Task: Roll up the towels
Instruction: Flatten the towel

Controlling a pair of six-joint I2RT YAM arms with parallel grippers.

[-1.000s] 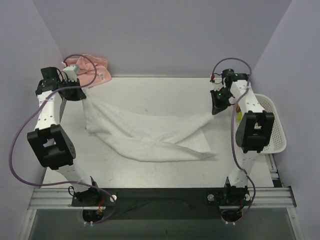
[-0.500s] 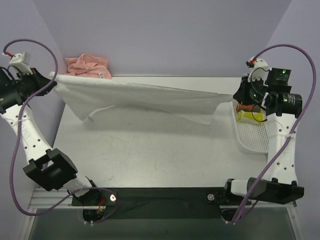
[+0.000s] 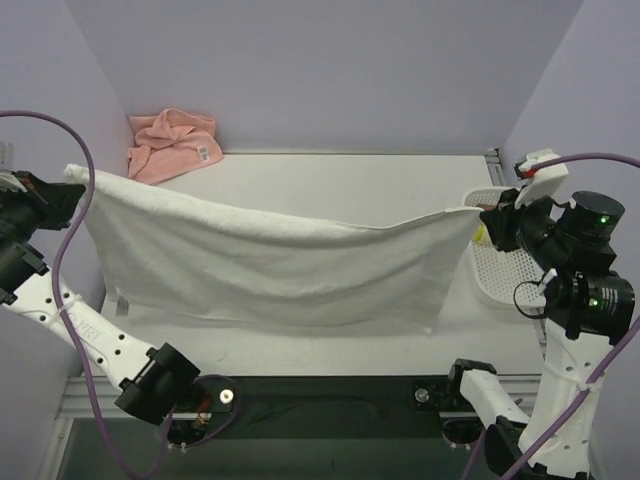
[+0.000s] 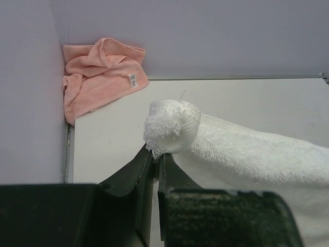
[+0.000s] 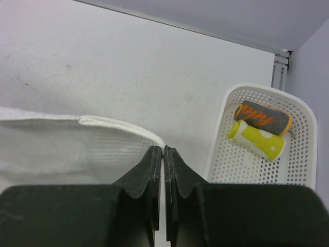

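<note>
Left gripper: jaws pinched on one bunched corner of white towel
Right gripper: clamped on the opposite corner; cloth hangs spread between the arms over table
Pink towel: crumpled in far left corner; untouched
Progress: neither towel rolled yet; two others already rolled in the basket

Long white terry cloth towel: plain white all over, no print, narrow woven hem band along its top edge. Crumpled salmon-pink terry cloth towel, behind the white terry cloth towel's left end: solid pink, with a small white tag. White plastic mesh basket, at the white terry cloth towel's right end: white, regular grid of small holes. Inside it a grey cloth roll with orange lettering and a yellow roll with white dots. Flat off-white table top, faint dark specks. Left gripper and right gripper: black. Purple cable. Pale lilac walls.
</note>
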